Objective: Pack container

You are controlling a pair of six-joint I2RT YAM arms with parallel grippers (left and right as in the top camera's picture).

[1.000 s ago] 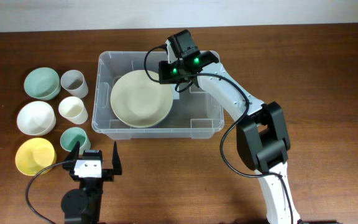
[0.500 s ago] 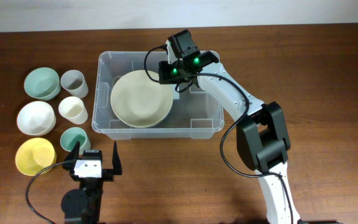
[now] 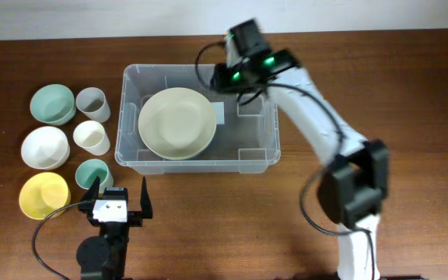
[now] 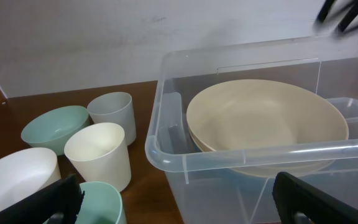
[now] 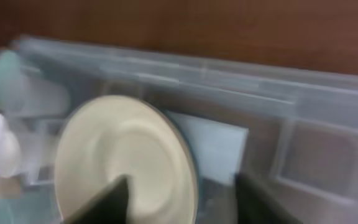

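Observation:
The container (image 3: 251,141) is a large clear bin in the middle of the table. A wide beige bowl (image 3: 176,123) lies in its left half, beside a white label (image 3: 218,113) on the base. My right gripper (image 3: 241,87) hovers over the container's back right part; in the blurred right wrist view it (image 5: 185,202) is open, with nothing between the fingers, above the bowl (image 5: 126,155). My left gripper (image 3: 120,194) stands open near the front edge. In its wrist view it (image 4: 179,205) faces the container's corner (image 4: 160,152) and the bowl (image 4: 266,121).
Left of the container stand a teal bowl (image 3: 52,103), a grey cup (image 3: 92,103), a white bowl (image 3: 44,146), a cream cup (image 3: 91,137), a teal cup (image 3: 93,173) and a yellow bowl (image 3: 43,194). The teal cup is just ahead of my left gripper.
My right gripper has opened, let go of the beige bowl's rim and pulled up and back to the right. The bowl stays in the container. The left arm has not moved.

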